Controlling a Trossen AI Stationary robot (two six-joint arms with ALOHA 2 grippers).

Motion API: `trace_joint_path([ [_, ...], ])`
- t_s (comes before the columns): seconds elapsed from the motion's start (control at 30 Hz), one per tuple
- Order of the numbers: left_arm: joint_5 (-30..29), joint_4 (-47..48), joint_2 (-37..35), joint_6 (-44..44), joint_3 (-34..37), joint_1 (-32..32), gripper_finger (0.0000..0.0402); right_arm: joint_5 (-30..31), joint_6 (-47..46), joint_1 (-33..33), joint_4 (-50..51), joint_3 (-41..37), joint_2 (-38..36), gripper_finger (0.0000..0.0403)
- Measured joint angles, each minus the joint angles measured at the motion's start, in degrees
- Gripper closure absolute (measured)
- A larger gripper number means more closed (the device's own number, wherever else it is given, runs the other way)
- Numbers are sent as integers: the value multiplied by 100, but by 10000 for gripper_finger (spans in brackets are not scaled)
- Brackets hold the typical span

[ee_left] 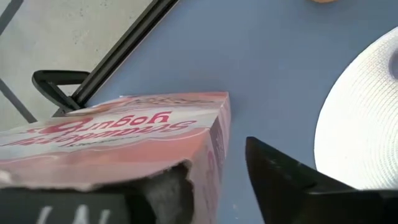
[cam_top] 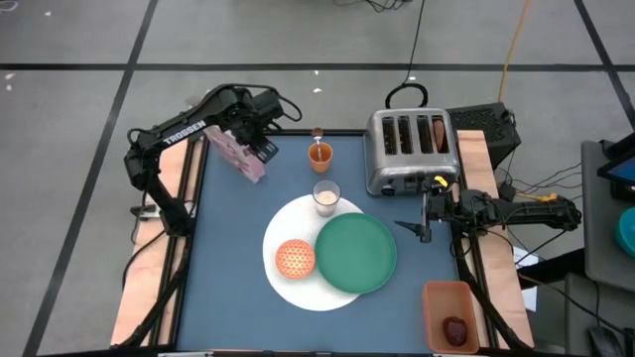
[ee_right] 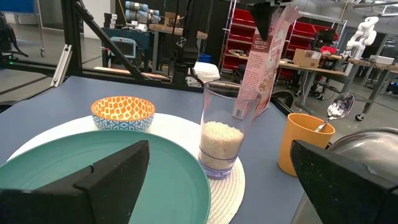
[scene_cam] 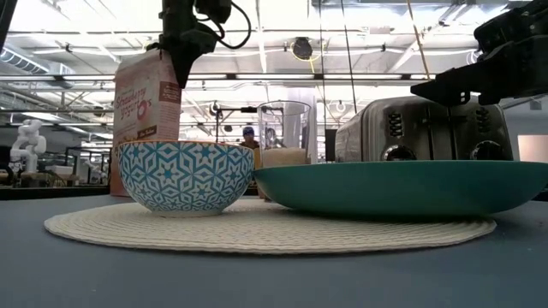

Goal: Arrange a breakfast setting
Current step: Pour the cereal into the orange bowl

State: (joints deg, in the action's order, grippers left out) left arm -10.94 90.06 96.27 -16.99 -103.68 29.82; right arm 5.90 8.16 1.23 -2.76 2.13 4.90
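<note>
The pink cereal box (cam_top: 238, 157) stands at the far left of the table, leaning a little. My left gripper (ee_left: 217, 165) points down over its top corner, one finger on each side. A small orange bowl (cam_top: 295, 258) and a green plate (cam_top: 357, 253) sit on the large white round placemat (cam_top: 298, 288). Behind them stand the glass of pale grain and the orange cup (cam_top: 319, 154), which has a spoon (ee_right: 336, 109) in it. My right gripper (cam_top: 415, 230) waits open at the right edge. My left gripper comes at the box's top corner (ee_left: 214, 134) from above. A strip of table shows between the box and one finger (ee_left: 280, 180). The other finger (ee_left: 155, 193) hides the box's top edge, and I cannot tell whether it touches.
The silver toaster (cam_top: 412, 149) stands at the far right with something brown in one slot (cam_top: 439, 134). An orange tray (cam_top: 451, 315) off the near right corner holds a dark red fruit (cam_top: 454, 329). Bare blue table lies along the near left side.
</note>
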Motion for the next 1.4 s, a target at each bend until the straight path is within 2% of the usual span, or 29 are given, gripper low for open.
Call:
trace_joint_path([
  [0.2, 2, 0, 0, 0, 0, 0, 292, 0, 0, -1, 0, 0, -1, 18],
  [0.5, 4, 0, 0, 9, 0, 0, 302, 1, 1, -1, 0, -1, -1, 18],
  [1.03, 39, -11, 0, 33, 0, 0, 393, 0, 2, -1, 0, -2, 1, 18],
  [1.4, 35, -9, 0, 33, 0, 0, 398, 2, 1, 1, 0, -1, 0, 18],
])
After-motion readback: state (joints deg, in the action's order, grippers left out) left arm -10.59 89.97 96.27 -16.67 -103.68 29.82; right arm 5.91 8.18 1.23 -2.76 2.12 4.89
